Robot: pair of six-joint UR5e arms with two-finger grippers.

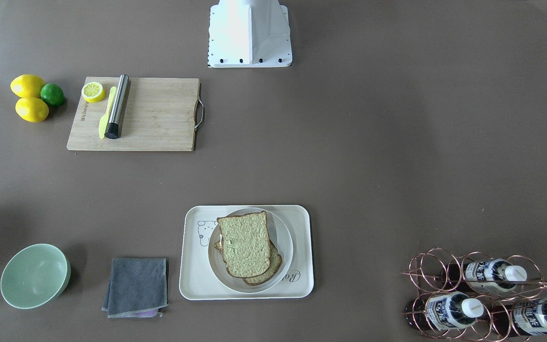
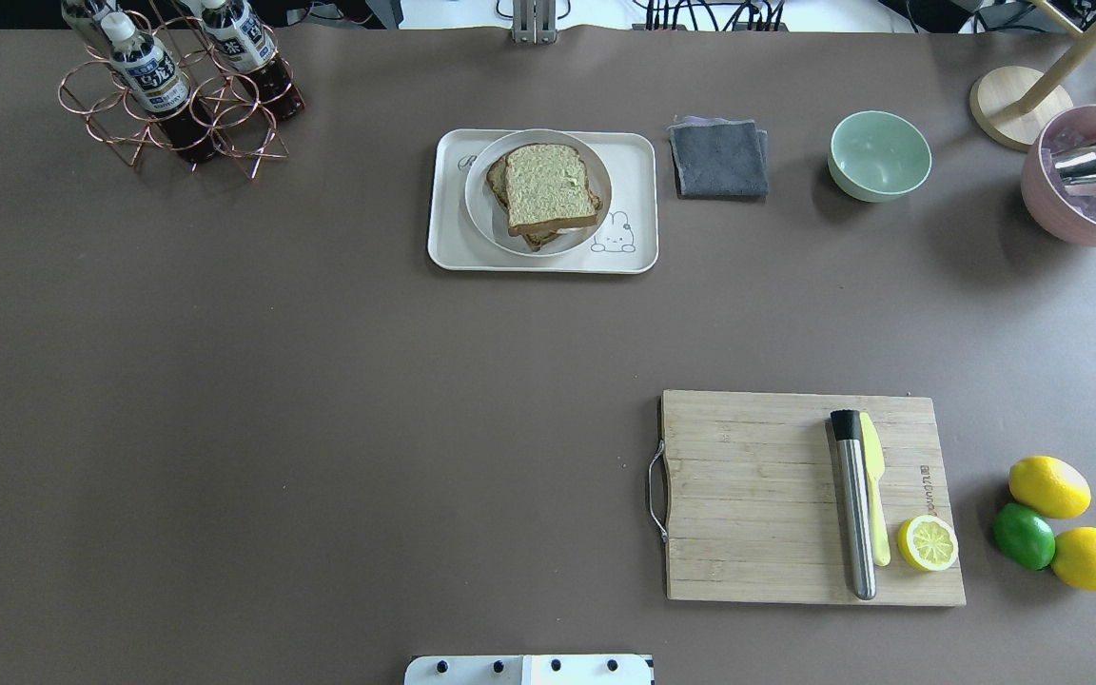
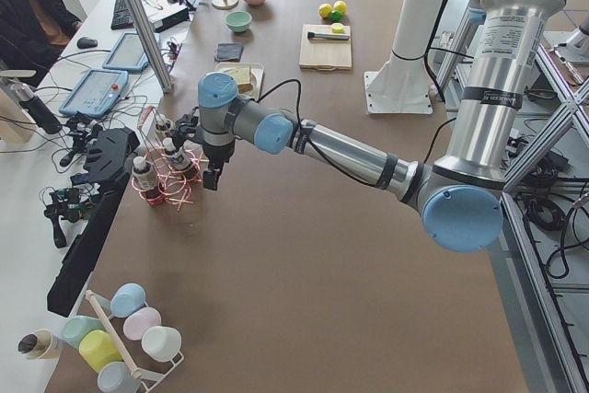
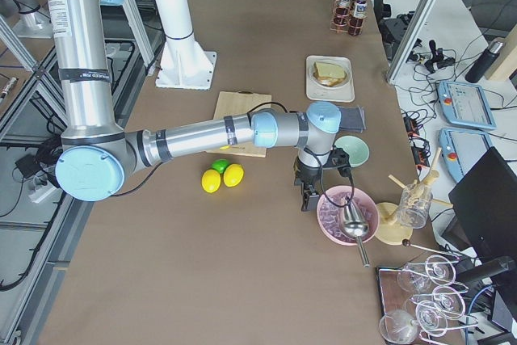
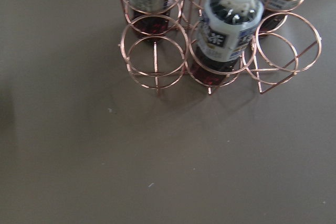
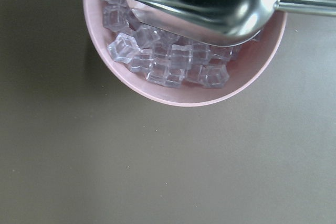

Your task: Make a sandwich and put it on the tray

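Note:
The sandwich (image 1: 246, 246) is two brown-crusted bread slices stacked slightly askew on a round white plate (image 1: 287, 247). The plate stands on the cream tray (image 1: 193, 266) with the bear drawing. A thin pale edge shows between the slices; the yolk is hidden. The sandwich also shows in the overhead view (image 2: 548, 188). My left gripper (image 3: 212, 179) hangs over the table beside the copper bottle rack (image 5: 157, 56), far from the tray. My right gripper (image 4: 307, 198) hangs beside the pink ice bowl (image 6: 157, 90). I cannot tell whether either gripper is open or shut.
A wooden cutting board (image 2: 757, 495) carries a steel muddler (image 2: 854, 514), a yellow knife and a lemon half. Two lemons and a lime (image 2: 1024, 536) lie beside it. A green bowl (image 2: 879, 155) and a grey cloth (image 2: 719, 158) sit near the tray.

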